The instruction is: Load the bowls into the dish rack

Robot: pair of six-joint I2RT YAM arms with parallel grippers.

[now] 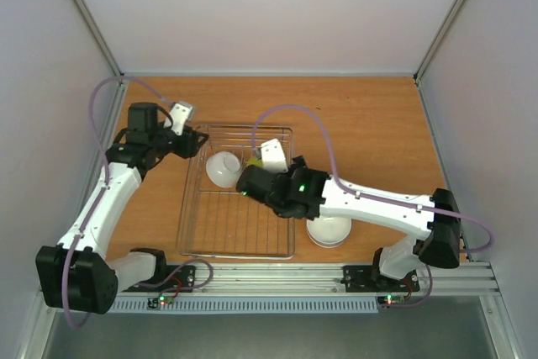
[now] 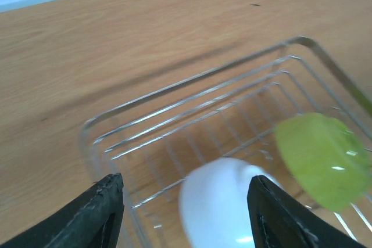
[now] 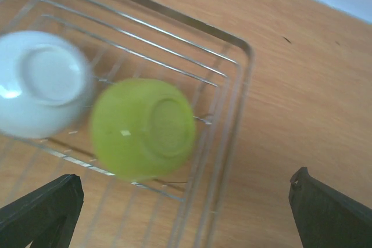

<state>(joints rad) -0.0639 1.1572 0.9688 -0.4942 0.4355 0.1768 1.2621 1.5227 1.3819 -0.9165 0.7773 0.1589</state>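
Right wrist view: two bowls lie base-up in the dish rack point(image 3: 249, 56), and both grippers are free.
The yellow-green bowl point(image 3: 142, 129) and a white bowl point(image 3: 43, 82) sit upturned just beside each other at the rack's far end. The right gripper point(image 3: 186, 175) hangs above them with its jaws spread wide and nothing between them. The left gripper point(image 2: 185, 181), by the rack's far left corner, stands partly open and is empty too. Another pale bowl point(image 1: 329, 229) rests on the table point(image 1: 378, 124) just right of the rack, half hidden under the right arm point(image 1: 378, 208); whether it is one bowl or a stack cannot be told. The bowls look glossy, rigid and light, so probably slippery and liable to chip against wire. A pinch across the rim wall, one finger inside and one outside, seems the surest hold.
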